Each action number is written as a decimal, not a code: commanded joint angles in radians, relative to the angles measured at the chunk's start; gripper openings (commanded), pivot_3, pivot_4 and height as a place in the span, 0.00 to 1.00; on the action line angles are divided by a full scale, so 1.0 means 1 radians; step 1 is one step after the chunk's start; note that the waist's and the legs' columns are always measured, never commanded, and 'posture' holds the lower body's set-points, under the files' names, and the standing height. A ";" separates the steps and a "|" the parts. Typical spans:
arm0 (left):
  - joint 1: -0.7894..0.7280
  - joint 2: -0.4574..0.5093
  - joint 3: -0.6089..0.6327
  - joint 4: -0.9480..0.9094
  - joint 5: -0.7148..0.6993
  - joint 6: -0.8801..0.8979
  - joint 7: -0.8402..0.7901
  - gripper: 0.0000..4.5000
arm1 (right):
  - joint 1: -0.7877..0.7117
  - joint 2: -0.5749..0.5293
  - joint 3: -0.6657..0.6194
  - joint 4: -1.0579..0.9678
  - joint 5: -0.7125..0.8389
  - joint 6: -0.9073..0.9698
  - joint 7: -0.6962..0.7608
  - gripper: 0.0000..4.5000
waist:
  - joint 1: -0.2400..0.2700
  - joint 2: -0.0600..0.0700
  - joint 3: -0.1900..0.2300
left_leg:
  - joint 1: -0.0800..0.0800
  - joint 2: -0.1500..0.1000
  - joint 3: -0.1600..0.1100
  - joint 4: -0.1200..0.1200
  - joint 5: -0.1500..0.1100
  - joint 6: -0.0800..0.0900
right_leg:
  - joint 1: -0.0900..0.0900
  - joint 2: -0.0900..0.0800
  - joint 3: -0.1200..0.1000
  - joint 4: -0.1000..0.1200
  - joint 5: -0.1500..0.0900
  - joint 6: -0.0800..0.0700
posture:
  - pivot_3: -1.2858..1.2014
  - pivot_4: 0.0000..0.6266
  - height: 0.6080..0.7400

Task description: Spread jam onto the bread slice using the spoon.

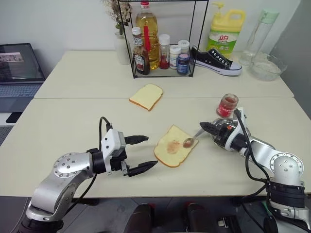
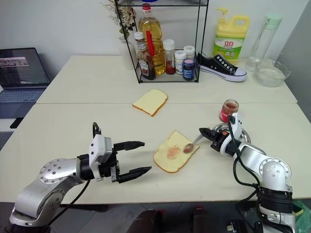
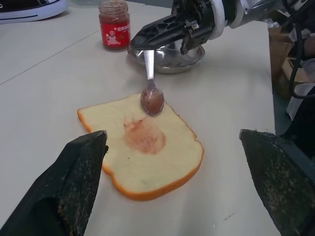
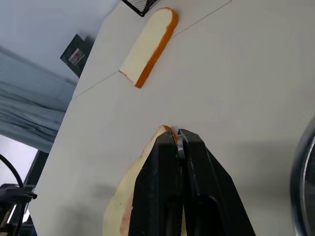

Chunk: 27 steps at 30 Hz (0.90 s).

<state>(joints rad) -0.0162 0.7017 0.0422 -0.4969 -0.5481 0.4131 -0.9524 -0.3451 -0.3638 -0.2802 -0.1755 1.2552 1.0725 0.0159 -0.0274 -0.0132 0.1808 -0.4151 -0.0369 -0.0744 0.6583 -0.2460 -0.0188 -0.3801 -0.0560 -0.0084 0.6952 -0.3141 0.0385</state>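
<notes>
You had the right gripper (image 1: 203, 125) pinched shut on the slim silver handle of the spoon (image 3: 151, 96), its oval bowl, stained red, resting at the right edge of the bread slice (image 1: 174, 146). That slice lay flat on the cream table (image 1: 73, 121), pale yellow with a golden-brown crust and a soft reddish smear of jam (image 3: 144, 138) at its middle. Your left gripper (image 1: 142, 153) hung just left of the slice, its two black fingers spread wide and holding nothing.

The left wrist view gave you what the head views could not: the coarse, gritty texture of the finger pads (image 3: 78, 172), the glossy film on the spoon's bowl, and the round shallow steel dish (image 3: 170, 55) just behind the right gripper, with the short glass jam jar (image 3: 114, 25) standing beside it. The right wrist view showed the metal handle clamped between the pressed black fingers and the second, unmarked slice (image 4: 147, 46) lying farther up the table, near the wire rack of bottles (image 1: 163, 39).
</notes>
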 commanded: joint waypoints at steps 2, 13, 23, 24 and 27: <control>-0.023 -0.003 -0.004 0.002 -0.005 -0.013 -0.009 1.00 | -0.068 0.093 0.044 -0.016 0.008 -0.029 -0.026 0.01 | -0.002 0.000 0.000 | 0.000 0.000 0.000 0.000 0.000 0.000 | 0.000 0.000 0.000 0.000 0.000 0.000 | 0.52 0.24 1.00; -0.001 0.002 0.004 -0.010 -0.007 -0.017 -0.004 1.00 | -0.055 0.085 0.089 0.071 -0.184 -0.065 0.052 0.01 | 0.004 0.000 0.000 | 0.000 -0.001 0.000 0.000 0.000 0.000 | 0.000 -0.001 0.000 0.000 0.000 0.000 | 0.52 0.24 1.00; -0.011 -0.009 -0.015 0.010 -0.001 -0.031 -0.014 1.00 | 0.025 -0.007 -0.020 0.007 -0.127 -0.010 0.048 0.01 | 0.006 0.000 0.000 | 0.000 -0.001 0.000 0.000 0.000 0.000 | 0.000 -0.001 0.000 0.000 0.000 0.000 | 0.52 0.24 1.00; -0.014 -0.009 -0.017 0.013 -0.001 -0.032 -0.017 1.00 | 0.040 -0.014 -0.027 -0.001 -0.124 -0.008 0.047 0.01 | 0.006 0.000 0.000 | 0.000 -0.001 0.000 0.000 0.000 0.000 | 0.001 -0.001 0.000 0.000 0.000 0.000 | 0.52 0.24 1.00; -0.023 -0.010 -0.022 0.023 0.000 -0.036 -0.028 1.00 | 0.075 -0.024 -0.063 -0.036 -0.094 0.003 0.029 0.01 | 0.010 0.000 0.000 | 0.000 -0.001 0.000 0.000 0.000 0.000 | 0.001 -0.001 -0.001 -0.001 0.000 0.000 | 0.52 0.24 1.00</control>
<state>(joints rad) -0.0278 0.6949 0.0231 -0.4626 -0.5463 0.4021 -0.9718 -0.2911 -0.3617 -0.3057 -0.1809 1.1603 1.0589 0.0748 -0.0174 -0.0132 0.1808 -0.4150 -0.0380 -0.0748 0.6584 -0.2460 -0.0188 -0.3790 -0.0570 -0.0091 0.6942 -0.3141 0.0385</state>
